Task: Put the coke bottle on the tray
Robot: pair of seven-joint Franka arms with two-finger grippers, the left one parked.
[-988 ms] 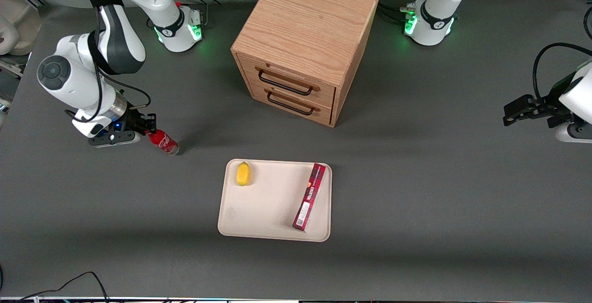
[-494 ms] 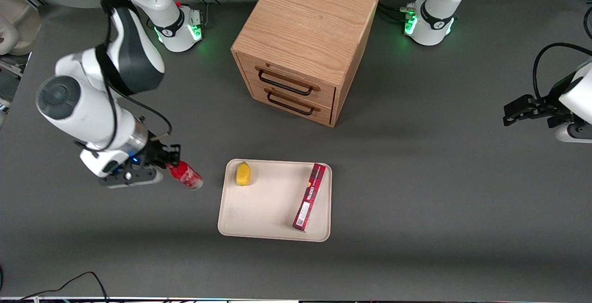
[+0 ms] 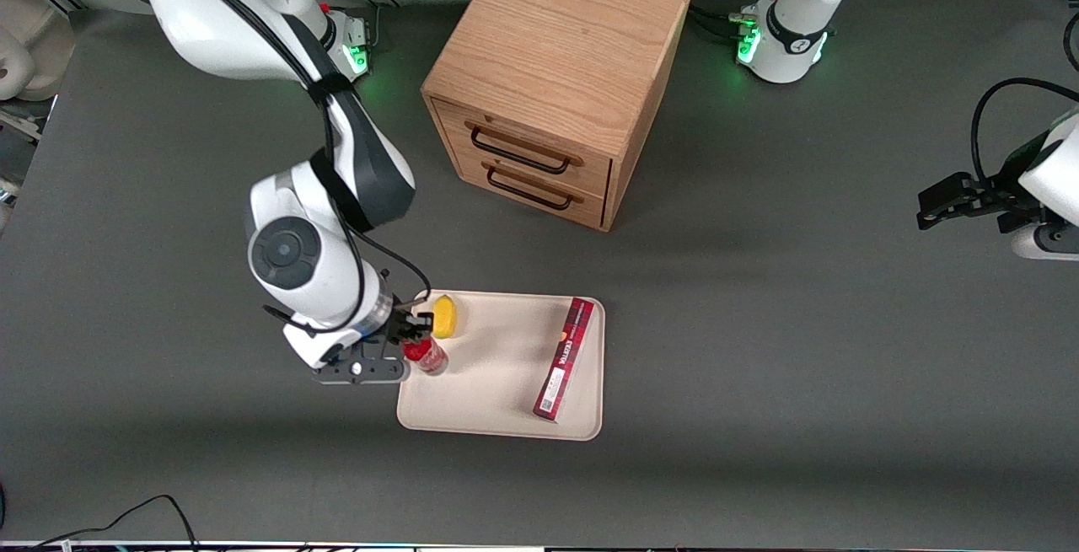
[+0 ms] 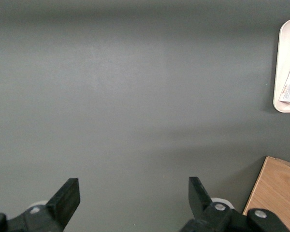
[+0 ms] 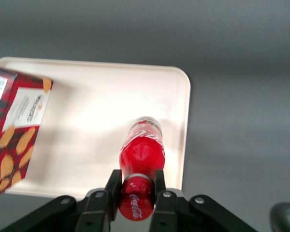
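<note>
My right gripper [image 3: 413,336] is shut on the red cap and neck of the coke bottle [image 3: 426,355]. It holds the bottle over the beige tray [image 3: 489,404], at the tray's edge toward the working arm's end, beside the yellow lemon [image 3: 444,316]. In the right wrist view the black fingers [image 5: 114,186] clamp the cap, and the bottle [image 5: 142,147] hangs above the tray [image 5: 87,106]. Whether the bottle's base touches the tray cannot be told.
A long dark-red snack box [image 3: 565,358] lies on the tray toward the parked arm's end; it also shows in the right wrist view [image 5: 14,130]. A wooden drawer cabinet [image 3: 552,72] stands farther from the camera than the tray.
The gripper has carried the bottle from the bare table at the working arm's end to above the tray's edge, close to the lemon.
</note>
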